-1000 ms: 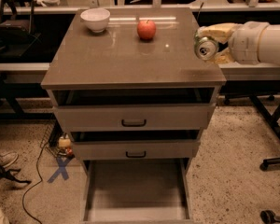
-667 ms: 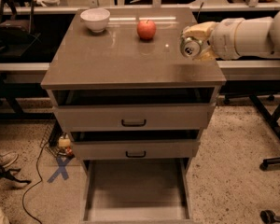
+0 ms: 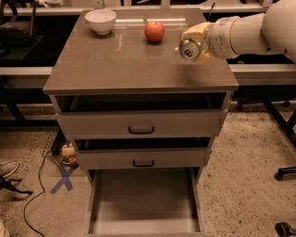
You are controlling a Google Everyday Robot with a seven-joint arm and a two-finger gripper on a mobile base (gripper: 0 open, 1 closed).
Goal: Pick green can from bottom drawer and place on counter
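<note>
My gripper point(image 3: 193, 44) reaches in from the right on a white arm and is shut on the green can point(image 3: 190, 49). The can lies tilted with its silver top facing the camera. It is held just above the right part of the counter point(image 3: 118, 63), a little right of the red apple point(image 3: 154, 31). The bottom drawer point(image 3: 143, 206) is pulled out at the foot of the cabinet, and its flat floor shows nothing in it.
A white bowl point(image 3: 100, 21) stands at the counter's back left. Two drawers with black handles point(image 3: 141, 130) sit slightly open above the bottom drawer. A blue X mark point(image 3: 63, 179), cables and a shoe lie on the floor at the left. A stand base is at the right.
The gripper has carried the can leftward, from past the counter's right edge to above its right part, closer to the apple.
</note>
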